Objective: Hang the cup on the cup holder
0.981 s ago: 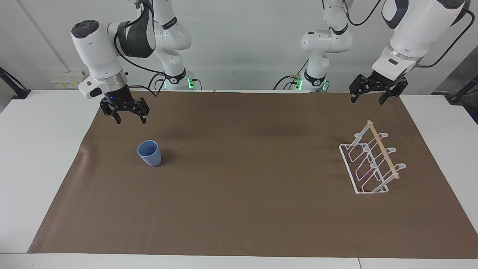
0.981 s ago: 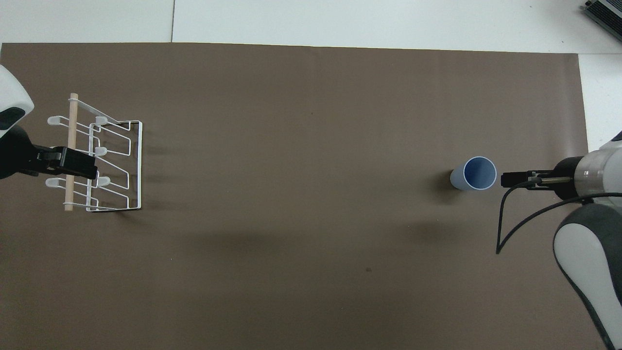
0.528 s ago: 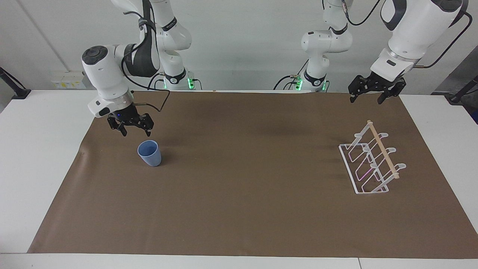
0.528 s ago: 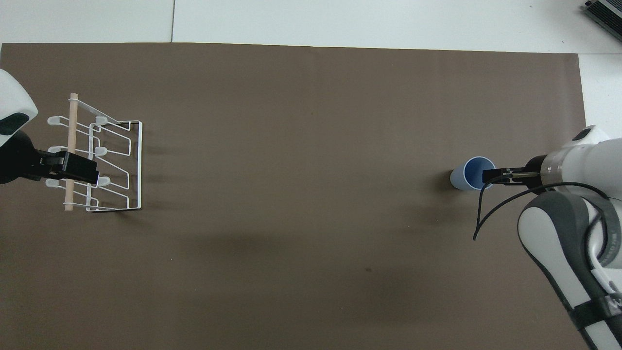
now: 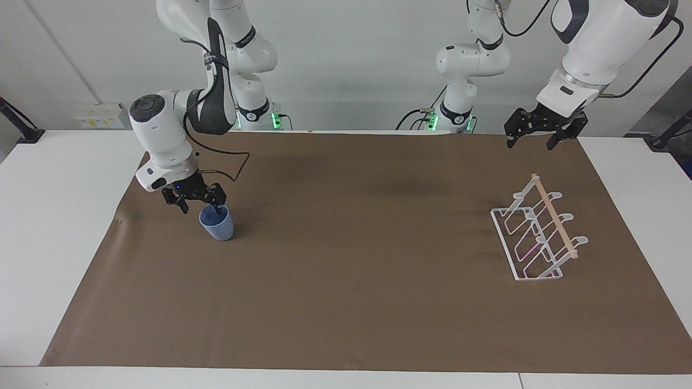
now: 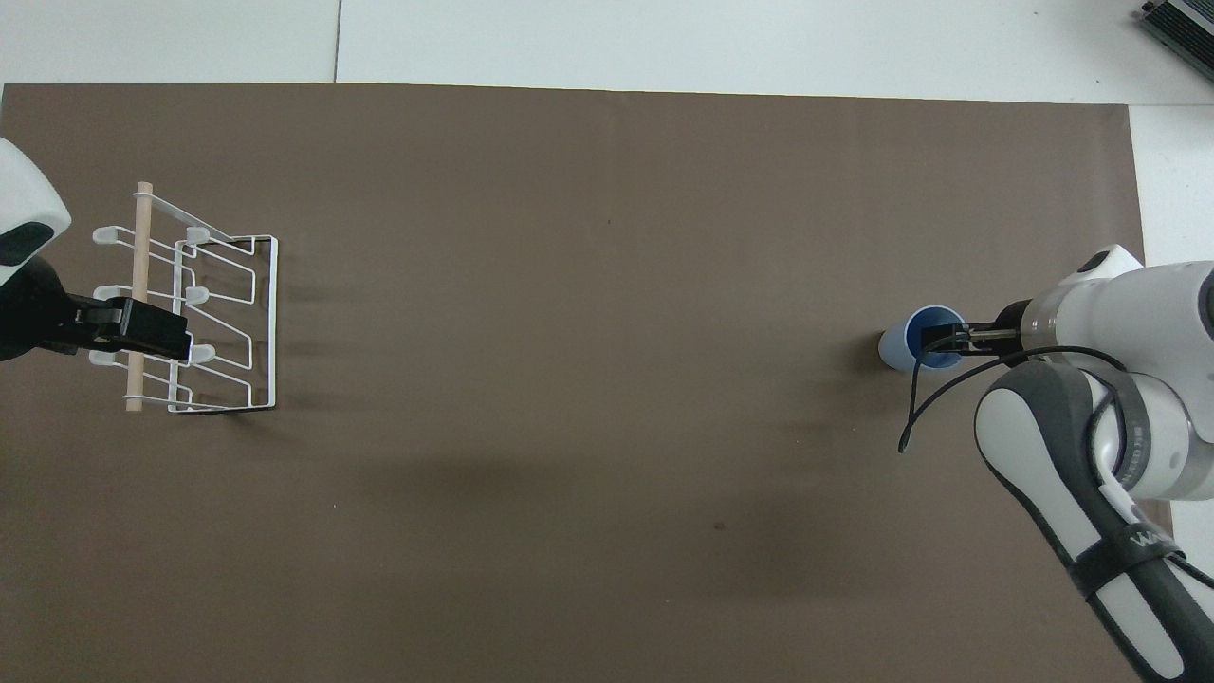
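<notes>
The light-blue cup (image 5: 219, 227) stands upright on the brown mat toward the right arm's end of the table; it also shows in the overhead view (image 6: 898, 347). My right gripper (image 5: 201, 207) is open and low at the cup's rim, one finger over the cup's mouth and the other outside it; it also shows in the overhead view (image 6: 934, 341). The white wire cup holder (image 5: 554, 217) with its wooden dowel stands toward the left arm's end and shows in the overhead view (image 6: 275, 323). My left gripper (image 5: 532, 143) is open, empty and high in the air, over the holder in the overhead view (image 6: 175, 330).
The brown mat (image 5: 346, 281) covers most of the white table (image 5: 54, 216). Bare mat lies between the cup and the holder. A dark device corner (image 6: 1181, 24) sits at the table's edge farthest from the robots.
My right gripper has come down and forward from above the mat to the cup's rim. The left gripper has barely moved. The cup and holder have stayed put.
</notes>
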You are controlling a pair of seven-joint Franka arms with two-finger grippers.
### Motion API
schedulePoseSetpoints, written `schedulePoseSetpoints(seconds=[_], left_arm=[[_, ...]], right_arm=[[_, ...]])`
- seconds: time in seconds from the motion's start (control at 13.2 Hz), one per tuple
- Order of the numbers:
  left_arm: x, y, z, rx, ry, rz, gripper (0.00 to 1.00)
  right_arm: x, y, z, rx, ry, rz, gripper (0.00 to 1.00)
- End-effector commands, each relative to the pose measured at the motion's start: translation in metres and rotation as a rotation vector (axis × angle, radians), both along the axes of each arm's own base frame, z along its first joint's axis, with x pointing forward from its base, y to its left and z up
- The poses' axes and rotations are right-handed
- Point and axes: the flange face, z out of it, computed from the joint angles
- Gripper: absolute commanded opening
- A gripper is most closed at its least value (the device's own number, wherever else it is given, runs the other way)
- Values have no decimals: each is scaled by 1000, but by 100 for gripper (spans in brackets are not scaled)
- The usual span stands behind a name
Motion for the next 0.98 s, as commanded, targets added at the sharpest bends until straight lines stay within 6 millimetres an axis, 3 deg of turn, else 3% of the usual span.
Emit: schedulePoseSetpoints(seconds=[0.0, 0.3, 0.75, 0.83, 0.91], left_arm=[[-9, 3, -2, -7, -8, 7, 100], [-9, 1, -2, -7, -10, 5, 100], [-9, 2, -2, -7, -13, 8, 100], [-9, 3, -2, -7, -11, 8, 100], [-9, 3, -3, -7, -7, 8, 100]], right_arm=[[-9, -1, -12, 14, 9, 12, 100], [-18, -3, -32, 9, -19, 6, 100], [-17, -5, -33, 8, -19, 2, 100], [-16, -5, -34, 8, -19, 4, 98], [-15, -5, -32, 8, -22, 4, 85]])
